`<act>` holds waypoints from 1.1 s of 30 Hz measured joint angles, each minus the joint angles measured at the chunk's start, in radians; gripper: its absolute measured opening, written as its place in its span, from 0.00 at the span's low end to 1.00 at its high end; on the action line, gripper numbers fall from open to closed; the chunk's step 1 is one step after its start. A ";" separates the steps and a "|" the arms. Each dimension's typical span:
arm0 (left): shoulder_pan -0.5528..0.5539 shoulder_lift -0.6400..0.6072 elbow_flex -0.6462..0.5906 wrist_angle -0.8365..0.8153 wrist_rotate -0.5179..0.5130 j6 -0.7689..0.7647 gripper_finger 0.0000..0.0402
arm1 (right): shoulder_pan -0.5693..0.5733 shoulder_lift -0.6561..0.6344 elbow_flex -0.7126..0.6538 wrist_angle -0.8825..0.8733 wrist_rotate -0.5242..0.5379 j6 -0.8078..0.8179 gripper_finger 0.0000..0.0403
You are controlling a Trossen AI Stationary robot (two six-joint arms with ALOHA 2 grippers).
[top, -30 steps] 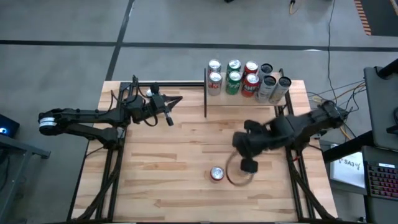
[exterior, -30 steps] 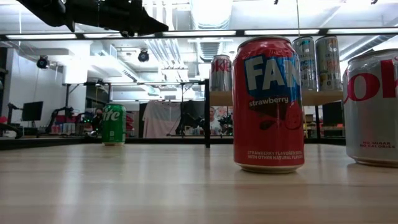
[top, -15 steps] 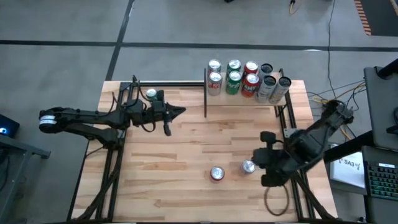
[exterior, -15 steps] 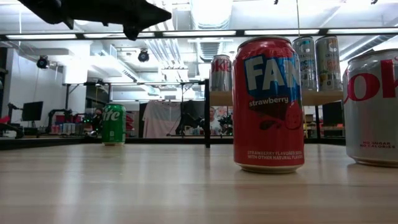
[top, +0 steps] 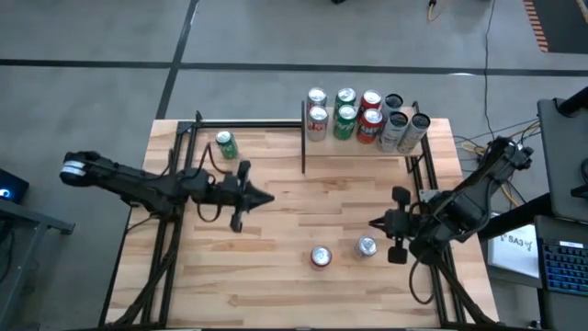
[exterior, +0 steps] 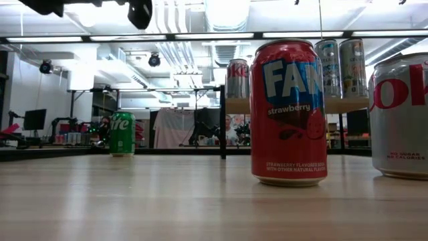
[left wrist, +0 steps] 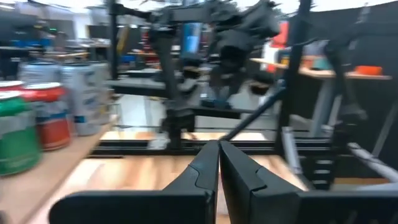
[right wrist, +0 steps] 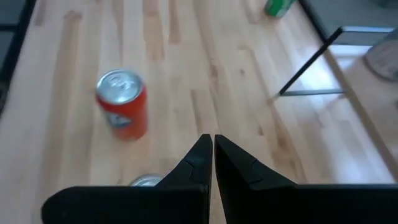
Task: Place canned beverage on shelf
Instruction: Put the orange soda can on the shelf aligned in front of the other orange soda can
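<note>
- On the near half of the table I see two loose cans standing close together: a red can (top: 320, 256) and a silver can (top: 367, 245); a green can (top: 225, 144) stands alone near the far left corner.
- Neither gripper holds anything. My right gripper (top: 377, 223) hovers just beside the silver can with its fingers pressed together; my left gripper (top: 267, 199) hangs over the table's middle, also closed and empty.
- I judge this as the step before a pick: the right jaws must open, then descend around a can.
- At the far right, the shelf (top: 363, 140) of pale wood with black posts already carries a cluster of cans, some standing behind others.
</note>
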 joint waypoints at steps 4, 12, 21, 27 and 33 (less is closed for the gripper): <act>-0.064 0.004 0.000 0.023 0.000 -0.024 0.00 | 0.000 -0.024 -0.079 0.095 0.063 -0.028 0.02; -0.118 0.110 0.000 0.204 -0.002 -0.010 0.00 | -0.001 -0.020 -0.150 0.275 0.077 -0.177 0.02; -0.118 0.220 0.000 0.297 -0.003 -0.045 0.00 | -0.023 -0.019 -0.136 0.455 0.076 -0.392 0.02; -0.119 0.220 0.000 0.297 -0.003 -0.077 0.00 | -0.022 -0.019 -0.079 0.457 0.074 -0.444 0.02; -0.119 0.220 0.000 0.294 -0.003 -0.078 0.00 | -0.029 0.014 -0.080 0.513 0.064 -0.395 0.12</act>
